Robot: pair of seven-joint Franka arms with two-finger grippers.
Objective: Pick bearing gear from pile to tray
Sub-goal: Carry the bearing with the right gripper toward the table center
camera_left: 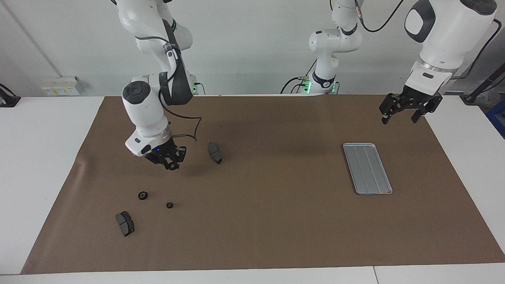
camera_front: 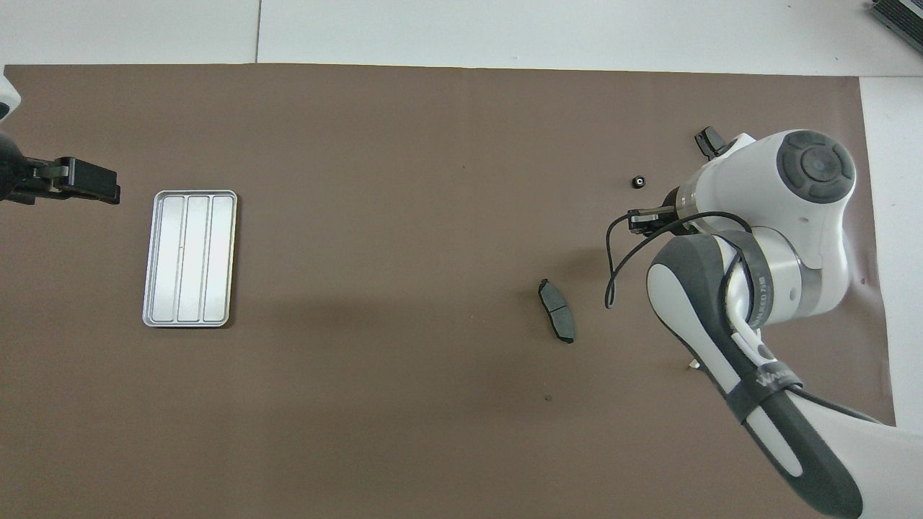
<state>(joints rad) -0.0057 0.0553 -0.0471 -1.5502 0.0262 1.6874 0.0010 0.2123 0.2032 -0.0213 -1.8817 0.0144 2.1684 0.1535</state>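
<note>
step unclear: right gripper (camera_left: 172,162) up over the brown mat (camera_left: 260,221) by the gears (camera_left: 143,195), jaws unreadable, can't tell whether a part is held. tray (camera_left: 367,169) empty toward the left arm's end; left gripper (camera_left: 407,111) waiting, jaws apart. next: if a part is held, carry it to the tray, open.

A brown mat (camera_left: 260,221) covers the white counter (camera_left: 39,157). The tray (camera_left: 367,168) is silver-grey with lengthwise grooves. Two dark grey brake pads (camera_left: 215,152) (camera_left: 125,223) lie on the mat, and two small round gears (camera_left: 143,195) (camera_left: 169,205) are black. Both arms are white with dark grey joints, each ending in a black pincer (camera_left: 172,162) (camera_left: 406,110).
</note>
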